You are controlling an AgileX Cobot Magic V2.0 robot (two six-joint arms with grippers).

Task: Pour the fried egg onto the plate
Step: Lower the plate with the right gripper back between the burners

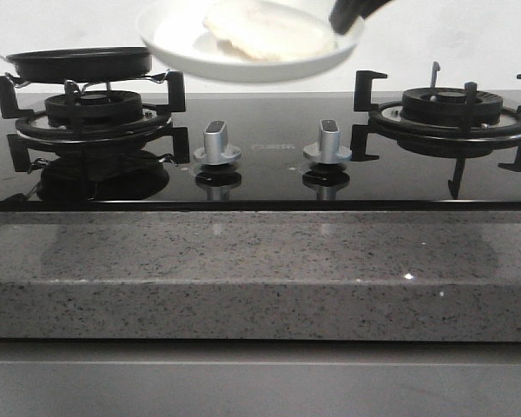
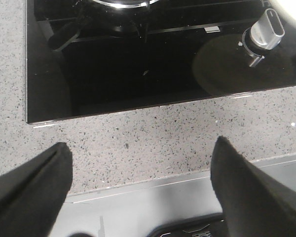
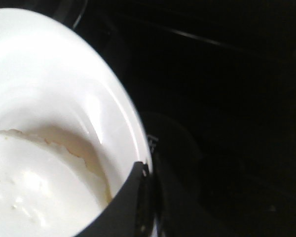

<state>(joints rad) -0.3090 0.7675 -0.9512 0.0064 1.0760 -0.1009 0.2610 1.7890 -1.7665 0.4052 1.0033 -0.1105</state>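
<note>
- Front view: the plate [image 1: 252, 48] hung in the air above the middle of the gas hob [image 1: 260, 174], tilted a little, its rim pinched at the upper right by the right gripper [image 1: 352, 16]. The fried egg [image 1: 256, 30] already lay in the dish, a pale, washed-out patch with no yolk to be made out. The black frying pan [image 1: 78, 62] sat on the left burner [image 1: 91, 117], just beside the plate's left rim and lower than it. Two silver knobs [image 1: 217, 143] stood below the plate; the right burner [image 1: 451, 109] carried nothing.

- Left wrist view: the left gripper [image 2: 143, 197] hovered with its fingers [image 2: 32, 185] wide apart and nothing between them, over the speckled stone counter [image 2: 153, 143] in front of the hob's glass. One knob [image 2: 266, 32] showed at the far corner.

- Right wrist view: one dark finger [image 3: 126, 207] was clamped over the plate's rim [image 3: 130, 123], with the egg lying just inside the grip.

- Judgement: the pour looked complete. What remained seemed to be setting the plate down, a job for the right arm, which held it from the side away from the pan.
</note>
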